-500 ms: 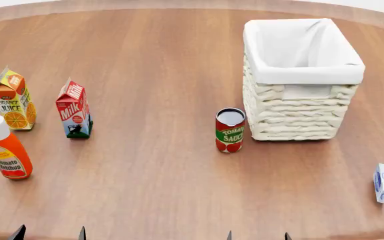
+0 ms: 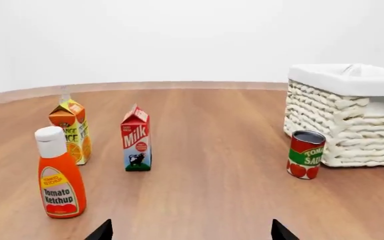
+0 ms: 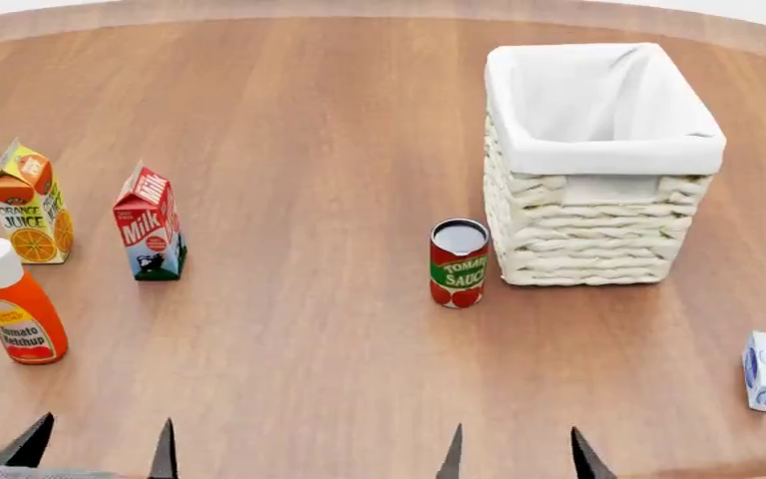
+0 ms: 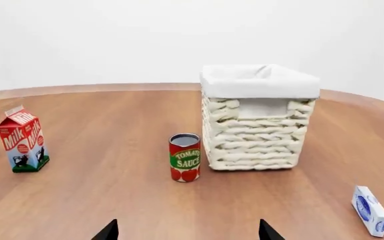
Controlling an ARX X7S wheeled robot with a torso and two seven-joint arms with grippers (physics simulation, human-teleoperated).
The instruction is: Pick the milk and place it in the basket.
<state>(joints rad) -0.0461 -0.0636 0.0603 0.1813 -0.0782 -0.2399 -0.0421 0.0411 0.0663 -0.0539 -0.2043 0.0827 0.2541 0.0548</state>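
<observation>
1. On the table, the milk stands upright toward the left, beside the juice, with the ketchup nearer the robot.
2. Right of centre sits the basket, with the can just beside it.
3. Left gripper and right gripper both spread apart, grasping nothing, well short of the milk.
4. Far right lies 1 small box.
</observation>
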